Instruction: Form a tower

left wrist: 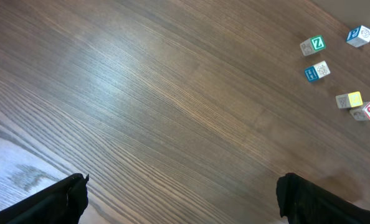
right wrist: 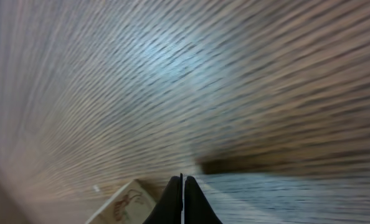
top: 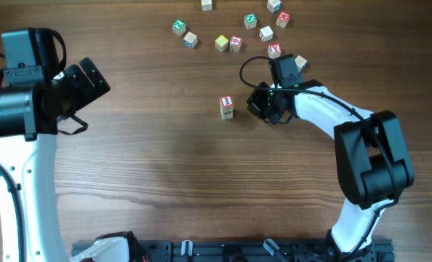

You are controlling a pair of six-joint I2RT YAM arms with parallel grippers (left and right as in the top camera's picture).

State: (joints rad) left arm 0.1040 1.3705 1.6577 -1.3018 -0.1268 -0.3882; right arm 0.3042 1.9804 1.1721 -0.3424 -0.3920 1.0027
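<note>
Left fingers (left wrist: 54, 202) are standing spread wide and holding nothing, hanging over bare wood at the left side of the desk (top: 150, 167), well apart from every cube. Parked out there, they are probably leaving the middle free for the other arm. Further right, along the far edge, loose cubes (top: 221, 43) are lying scattered one by one, beginning with a green Z cube (top: 178, 27). Nearer the middle, apart from that scatter, the tower (top: 226, 107) is standing alone on open wood. It is a narrow stack whose white top face is showing a red-framed red letter I. Its open spot is likely giving an arm room to approach without knocking any strays. Just to its right, the right fingers (right wrist: 182, 202) are pressed together with nothing between them, hanging low over the desk, near the stack but not touching it in the overhead view. The right wrist view is blurred. A pale cube corner (right wrist: 126, 202) is showing just left of the tips, though which cube it belongs to cannot be told. Shut and empty, these fingers are not carrying anything to the stack. Further right again, a red Y cube (top: 275, 50) and a plain wooden cube (top: 300, 63) are lying close beside the right arm, looking like the handiest next pieces.
</note>
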